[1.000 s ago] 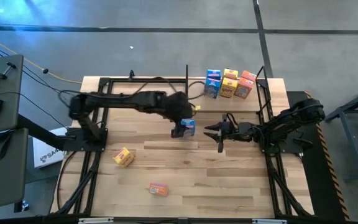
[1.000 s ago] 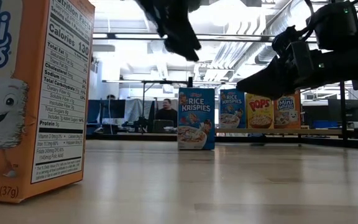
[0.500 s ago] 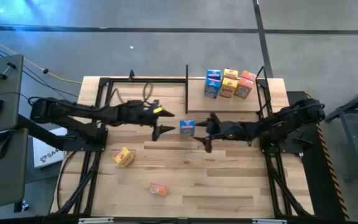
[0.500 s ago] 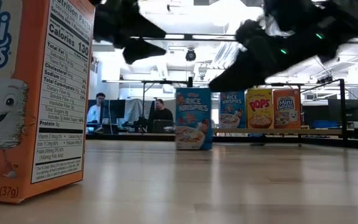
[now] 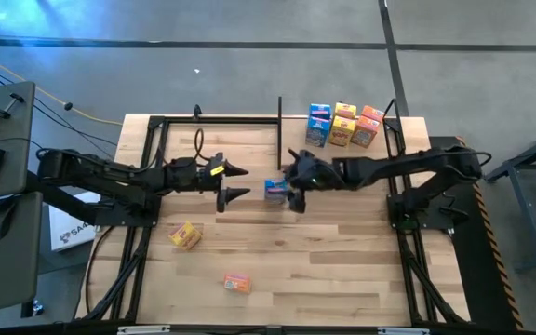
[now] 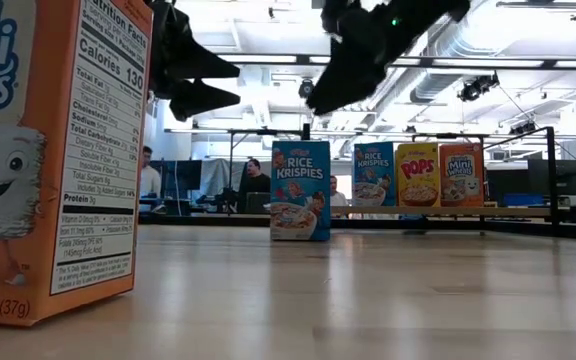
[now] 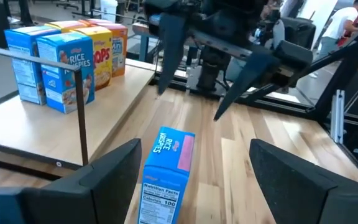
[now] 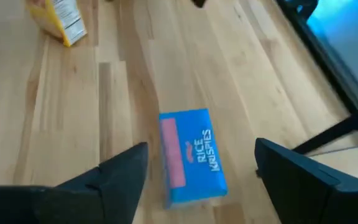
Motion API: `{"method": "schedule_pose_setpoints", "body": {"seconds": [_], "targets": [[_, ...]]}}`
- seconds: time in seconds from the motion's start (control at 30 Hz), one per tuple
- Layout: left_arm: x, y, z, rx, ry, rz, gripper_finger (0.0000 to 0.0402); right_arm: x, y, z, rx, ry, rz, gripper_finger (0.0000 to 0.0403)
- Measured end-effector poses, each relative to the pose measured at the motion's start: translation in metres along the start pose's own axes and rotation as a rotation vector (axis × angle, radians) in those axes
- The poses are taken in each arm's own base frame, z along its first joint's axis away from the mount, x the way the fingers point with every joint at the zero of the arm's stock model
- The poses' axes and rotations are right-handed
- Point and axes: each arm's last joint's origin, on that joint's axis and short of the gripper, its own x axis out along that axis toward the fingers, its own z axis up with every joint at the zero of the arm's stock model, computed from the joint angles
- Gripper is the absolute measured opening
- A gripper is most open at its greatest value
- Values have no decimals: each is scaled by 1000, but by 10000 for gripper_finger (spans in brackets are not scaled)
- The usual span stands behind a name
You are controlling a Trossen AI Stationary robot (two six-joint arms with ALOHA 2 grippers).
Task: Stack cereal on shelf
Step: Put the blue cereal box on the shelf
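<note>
A: Which step is in hand?

B: A pick-up, most likely. The shelf [image 5: 291,140] sits at the table's [image 5: 342,279] far edge with six boxes on its right end. The blue box [image 5: 276,190] stands upright just in front of the shelf, near mid-table. The right gripper [image 5: 293,185] hangs over that box with its fingers spread and nothing between them. The left gripper [image 5: 231,182] waits near the box's other side, also spread and empty.

A: And what does the next move call for?

B: Probably the right gripper drops around the blue box, closes on its narrow sides, then carries it back to the shelf beside the six. The box is light and tall, so a skewed close could tip it.

A: Any other cereal out?

B: A yellow box [image 5: 185,235] and an orange box [image 5: 237,283] lie well in front of the shelf, toward the left.

A: Anything readable?

B: In the low view the blue box reads "RICE KRISPIES". At the front of the shelf stand another Krispies box [image 6: 374,173], a yellow "POPS" [image 6: 417,174] and an orange "Mini Wheats" [image 6: 459,174]. The big near carton [image 6: 53,150] shows "Calories 130" and "(37g)".
</note>
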Motion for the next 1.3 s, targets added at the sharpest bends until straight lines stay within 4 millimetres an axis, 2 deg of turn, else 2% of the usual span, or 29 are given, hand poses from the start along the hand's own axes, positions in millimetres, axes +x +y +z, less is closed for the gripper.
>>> {"method": "schedule_pose_setpoints", "body": {"seconds": [0.23, 0.43, 0.87, 1.17, 1.3], "targets": [[1, 1, -1, 8, 6, 18, 289, 30, -6, -7, -17, 87, 60, 289], [1, 1, -1, 21, 7, 18, 289, 40, -10, -10, -5, 120, 73, 277], [1, 1, -2, 37, 13, 19, 289, 41, -12, -14, 65, 159, 85, 164], [1, 1, -2, 37, 13, 19, 289, 39, -12, -14, 66, 160, 88, 156], [1, 1, -2, 37, 14, 19, 289, 32, -13, -11, 68, 153, 107, 156]]}}
